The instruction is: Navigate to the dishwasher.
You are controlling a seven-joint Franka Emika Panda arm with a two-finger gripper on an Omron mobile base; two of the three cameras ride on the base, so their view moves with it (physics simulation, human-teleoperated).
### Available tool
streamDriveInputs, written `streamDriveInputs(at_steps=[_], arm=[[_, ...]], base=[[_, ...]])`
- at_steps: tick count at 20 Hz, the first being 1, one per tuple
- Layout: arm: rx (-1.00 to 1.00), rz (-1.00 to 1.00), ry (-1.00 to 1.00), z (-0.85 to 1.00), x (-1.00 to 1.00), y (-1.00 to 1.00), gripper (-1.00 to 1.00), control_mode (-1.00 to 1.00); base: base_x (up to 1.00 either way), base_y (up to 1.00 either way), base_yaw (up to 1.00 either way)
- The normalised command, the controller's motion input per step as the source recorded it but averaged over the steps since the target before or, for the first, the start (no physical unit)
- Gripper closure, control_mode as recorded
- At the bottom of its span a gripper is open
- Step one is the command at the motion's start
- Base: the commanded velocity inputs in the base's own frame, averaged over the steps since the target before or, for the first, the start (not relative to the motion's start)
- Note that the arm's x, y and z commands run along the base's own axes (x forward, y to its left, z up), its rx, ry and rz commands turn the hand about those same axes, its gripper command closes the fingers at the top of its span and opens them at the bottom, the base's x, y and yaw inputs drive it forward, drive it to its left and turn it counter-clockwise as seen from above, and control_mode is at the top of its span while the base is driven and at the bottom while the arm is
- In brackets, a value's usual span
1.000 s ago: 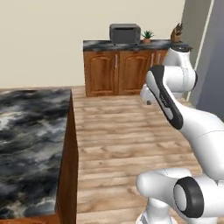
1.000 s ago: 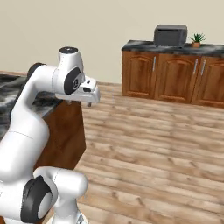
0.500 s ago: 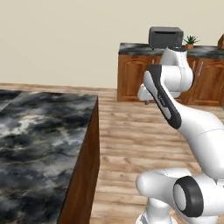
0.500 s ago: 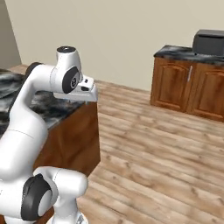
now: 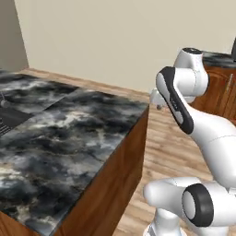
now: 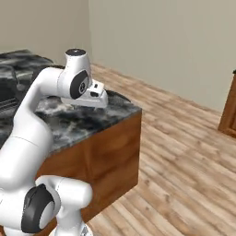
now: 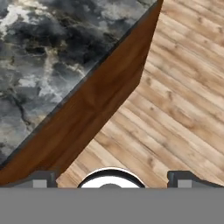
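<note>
- Dishwasher: I cannot tell where it stands from these views.
- Claw (image 7: 111, 178): its two dark tips sit wide apart at the bottom of the hand view, with nothing between them. In the right base view the claw (image 6: 98, 96) hangs over the near corner of the tabletop.
- Tabletop (image 5: 69, 138): a black marbled slab on an island, with brown wooden sides (image 7: 96, 113). It fills the left of the left base view and lies behind the arm and reaches out to its right in the right base view (image 6: 69, 120).
- Dark panel (image 6: 6, 87): set into the tabletop at its far left end. It is too blurred to name.
- Floor (image 7: 175, 109): pale wooden planks run beside the island and off toward the wall.
- Cabinet (image 5: 221, 94): brown wood under a dark top, behind the arm at the right edge.
- Wall (image 6: 175, 41): plain beige, beyond the floor.
</note>
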Motion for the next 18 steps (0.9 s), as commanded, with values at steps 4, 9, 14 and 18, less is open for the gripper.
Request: streamDriveInputs(at_steps=[4, 9, 14, 18], arm=[[0.0, 0.0, 0.0, 0.0, 0.0, 0.0, -1.0, 1.0], [0.0, 0.0, 0.0, 0.0, 0.0, 0.0, -1.0, 1.0], [0.0, 0.0, 0.0, 0.0, 0.0, 0.0, -1.0, 1.0], [0.0, 0.0, 0.0, 0.0, 0.0, 0.0, -1.0, 1.0]], base=[[0.0, -0.15, 0.85], [0.06, -0.13, 0.84], [0.08, -0.12, 0.83], [0.11, -0.01, 0.75]])
